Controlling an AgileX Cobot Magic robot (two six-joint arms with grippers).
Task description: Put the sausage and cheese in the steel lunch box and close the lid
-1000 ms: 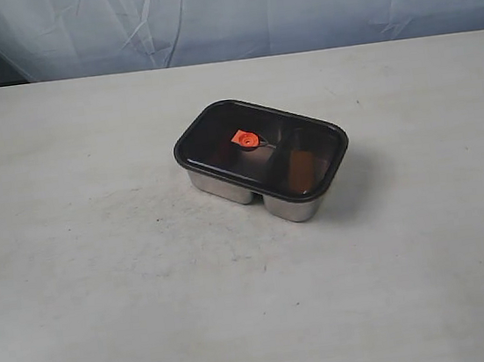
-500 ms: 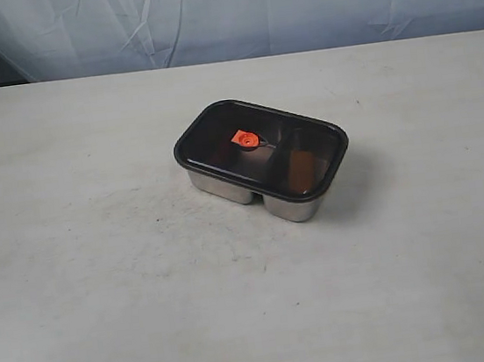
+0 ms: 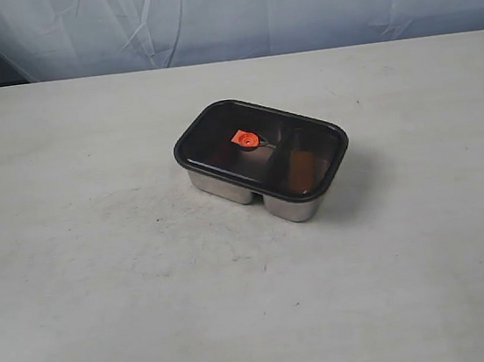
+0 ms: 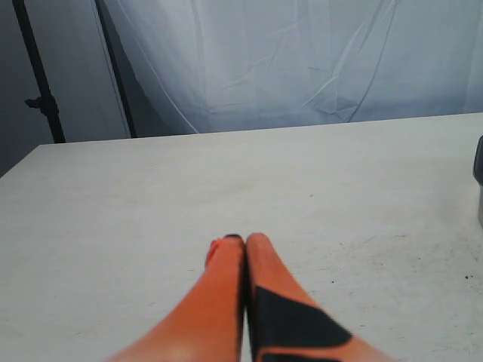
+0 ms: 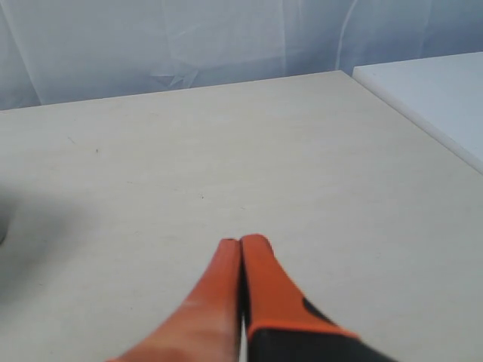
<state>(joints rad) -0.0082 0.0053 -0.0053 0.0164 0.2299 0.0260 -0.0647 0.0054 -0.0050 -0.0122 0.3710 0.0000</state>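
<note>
The steel lunch box [image 3: 225, 186] stands near the middle of the table in the exterior view, with the dark smoky lid [image 3: 294, 135] seated flat on it and the orange valve [image 3: 243, 138] on top. A reddish shape shows dimly through the lid in the right compartment; I cannot tell the sausage or the cheese apart. Neither arm appears in the exterior view. My left gripper [image 4: 244, 241] is shut with nothing in it, above bare table, and a sliver of the lunch box [image 4: 478, 181] shows at the frame edge. My right gripper [image 5: 240, 243] is also shut and empty.
The pale table [image 3: 104, 277] runs wide around the box. A white cloth backdrop [image 3: 291, 7] hangs behind it. A dark stand pole [image 4: 41, 83] is beyond the table's corner in the left wrist view; a white surface [image 5: 430, 90] adjoins the table in the right wrist view.
</note>
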